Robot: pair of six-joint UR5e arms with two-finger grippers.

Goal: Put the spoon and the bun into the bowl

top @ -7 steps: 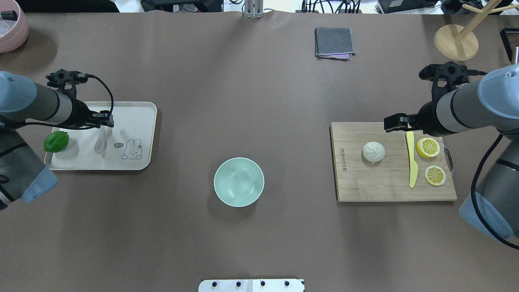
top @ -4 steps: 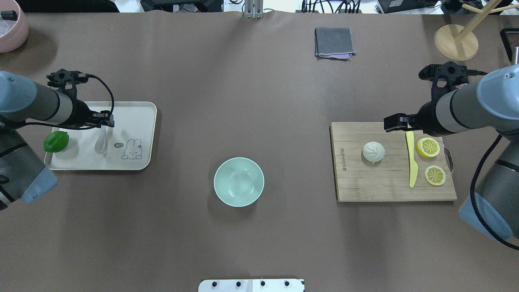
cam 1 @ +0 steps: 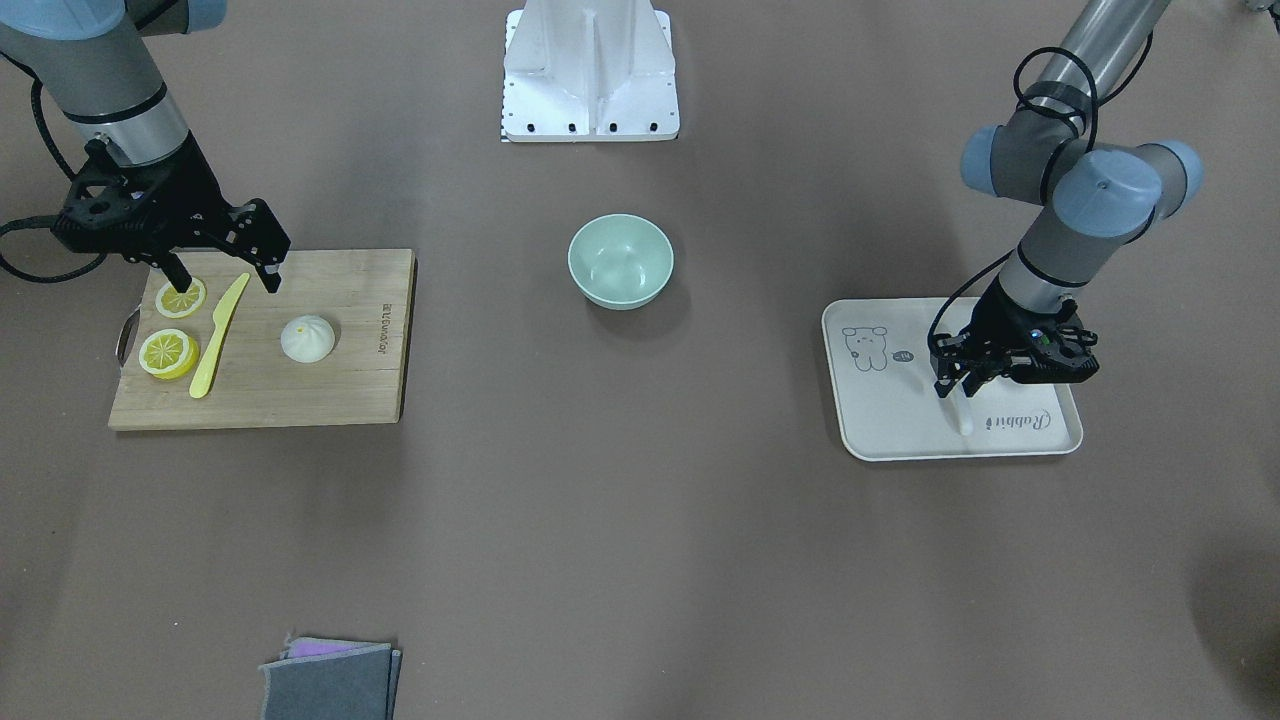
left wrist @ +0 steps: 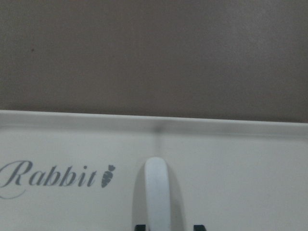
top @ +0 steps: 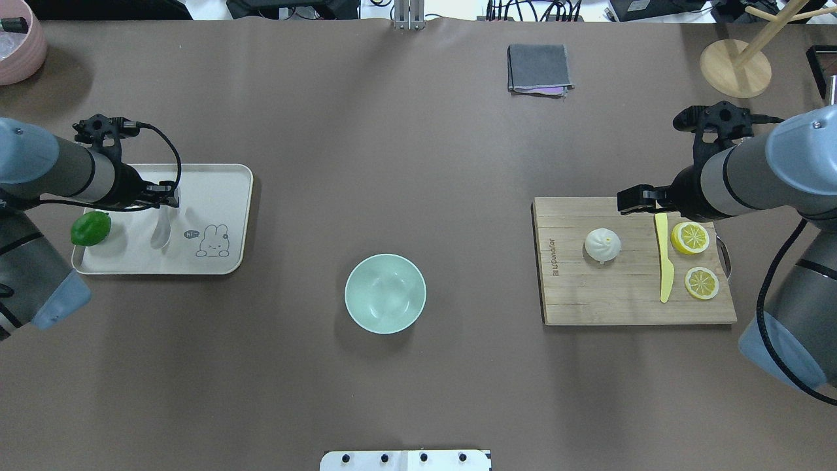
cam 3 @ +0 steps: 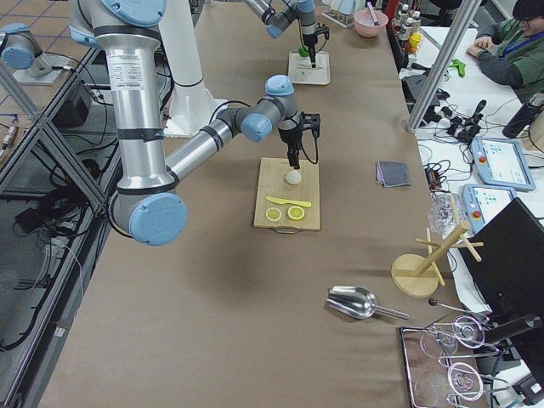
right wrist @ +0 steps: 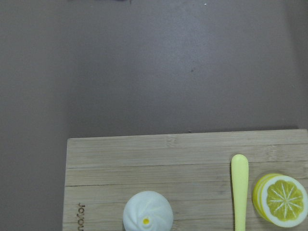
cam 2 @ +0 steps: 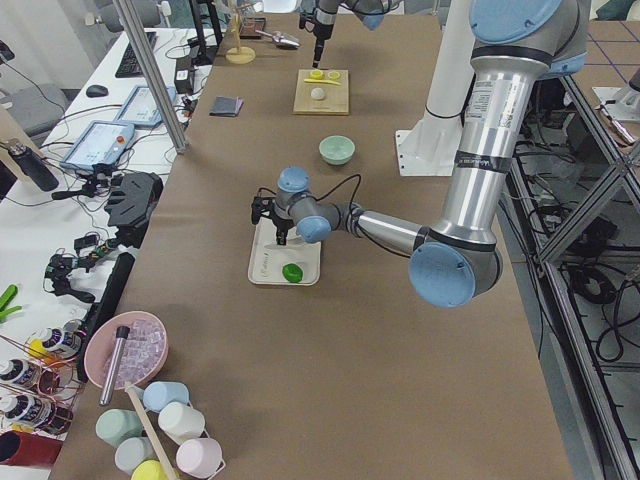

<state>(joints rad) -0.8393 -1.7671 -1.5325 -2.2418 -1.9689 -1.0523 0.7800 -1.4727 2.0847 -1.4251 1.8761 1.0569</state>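
- Spoon (top: 162, 232) is lying on the cream tray (top: 225, 190) near the tabletop's left end, with the scoop toward the robot-side edge and the handle pointing at the far edge.
- Left claw (left wrist: 168, 227) is sitting low over the handle, jaws partly open and straddling it. In the wrist view one tip is sitting against the handle's side and the other just clear. It's gripping nothing yet.
- Right claw (cam 1: 227, 286) is hanging wide open and empty, raised above the cutting board (top: 588, 294) near the yellow knife (top: 664, 268). It isn't down on the bun (top: 602, 244).
- Bun is sitting on that board near the right end.
- Bowl (top: 366, 275) is standing empty mid-tabletop, nearer the robot-side edge and well apart from both.
- My read: the step in hand is closing on the spoon handle.
- The handle is looking off-centre in the gap, so I'm suggesting centring it before squeezing. Otherwise that glossy curve is probably skating sideways or twisting.
- I'm expecting a scoop-heavy swing, so gripping firmly and lifting straight up past the tray rim before traversing.
- Green lime (top: 90, 228) is sitting on the same tray, apart from the scoop, and likely isn't interfering.
- At the bowl, I'm advising lowering the scoop inside before opening, against one wall, leaving room for the bun.
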